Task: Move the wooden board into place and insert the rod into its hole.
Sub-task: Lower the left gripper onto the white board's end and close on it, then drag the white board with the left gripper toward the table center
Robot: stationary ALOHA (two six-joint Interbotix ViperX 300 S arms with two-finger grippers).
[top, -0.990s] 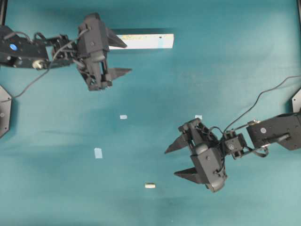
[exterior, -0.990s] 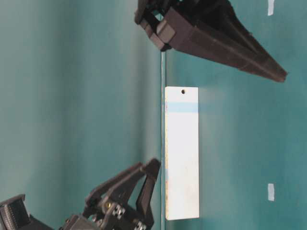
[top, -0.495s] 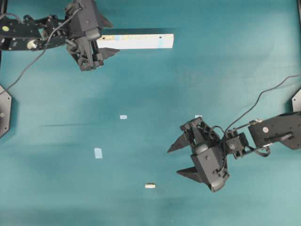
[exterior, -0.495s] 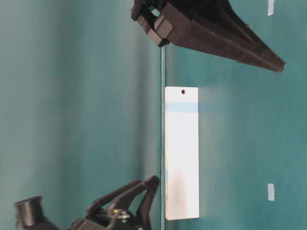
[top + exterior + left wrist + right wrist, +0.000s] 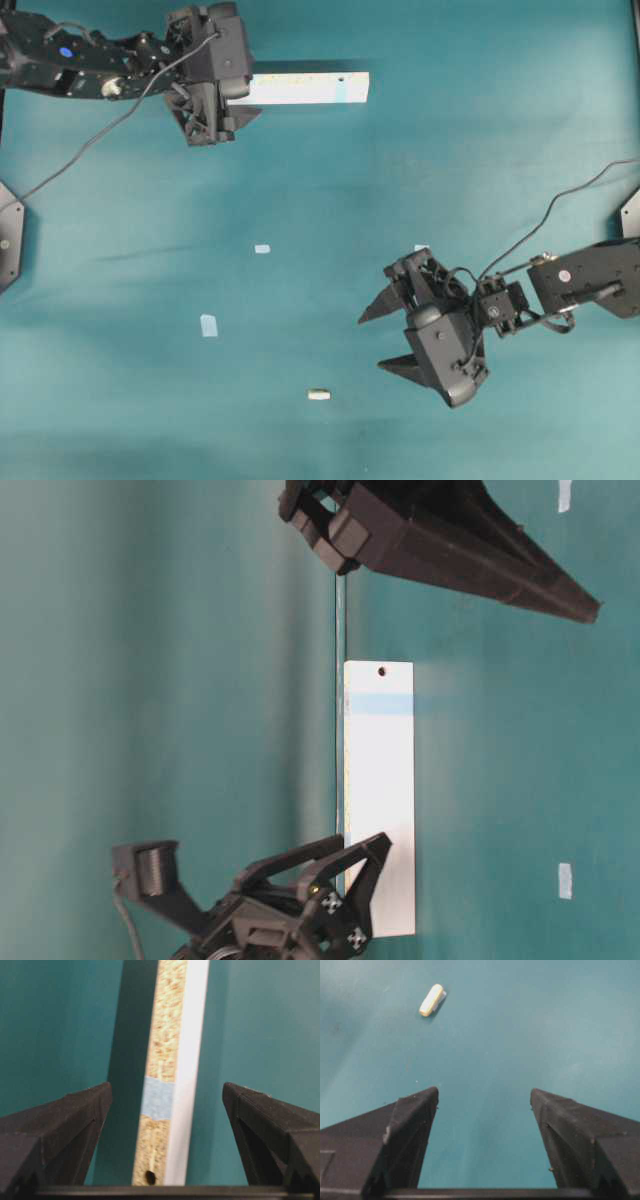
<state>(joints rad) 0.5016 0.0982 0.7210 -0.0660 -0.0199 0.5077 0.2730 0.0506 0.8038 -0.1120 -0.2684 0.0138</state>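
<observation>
I noted the wooden board (image 5: pixel 300 87) lying flat on the teal table cloth (image 5: pixel 480 150) at about 12 o'clock of the overhead view, long axis running 9-to-3. A small drilled hole (image 5: pixel 341 76) sat near its 3 o'clock end, with a light-blue band (image 5: pixel 343 90) just inside that end. In the table-level view the board (image 5: pixel 380 780) showed the same hole (image 5: pixel 381 670) and band at its upper end. The left wrist camera showed the board's (image 5: pixel 172 1060) raw chipboard edge with a blue tape patch (image 5: pixel 157 1097) and a dark hole (image 5: pixel 149 1176) in that edge.

My left gripper (image 5: pixel 240 85) stood at the board's 9 o'clock end, fingers spread wide on either side of it; I could see gaps between each finger and the board in the wrist view, so nothing was grasped.

The rod (image 5: pixel 318 394) lay on its side on the cloth at about 6 o'clock of the overhead view, well apart from the board. From the right wrist camera it (image 5: pixel 431 1000) sat at roughly 11 o'clock, ahead of the fingers.

My right gripper (image 5: pixel 385 340) hung at about 4 o'clock, fingers spread wide and empty, pointing toward 9 o'clock, near the rod but apart from it.

Three small pale tape squares (image 5: pixel 209 325) marked the cloth around the middle.
</observation>
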